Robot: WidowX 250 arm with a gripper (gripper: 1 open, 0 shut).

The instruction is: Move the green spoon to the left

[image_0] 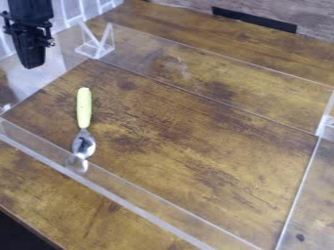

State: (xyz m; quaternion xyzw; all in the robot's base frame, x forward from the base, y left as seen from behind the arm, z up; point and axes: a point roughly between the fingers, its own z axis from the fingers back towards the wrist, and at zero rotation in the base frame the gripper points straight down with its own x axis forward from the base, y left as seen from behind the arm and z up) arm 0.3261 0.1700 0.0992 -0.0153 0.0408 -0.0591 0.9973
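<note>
The green spoon [82,117] lies flat on the wooden table, its yellow-green handle pointing away from the camera and its shiny silver bowl toward the near edge. My black gripper [30,61] hangs at the upper left, pointing down, well clear of the spoon and behind its handle end. Its fingers are together with nothing between them. The spoon is fully visible.
A clear acrylic wall [156,210] rims the wooden work area on the near and right sides. A transparent stand [94,41] sits just right of the gripper at the back. A dark strip [255,18] lies at the far edge.
</note>
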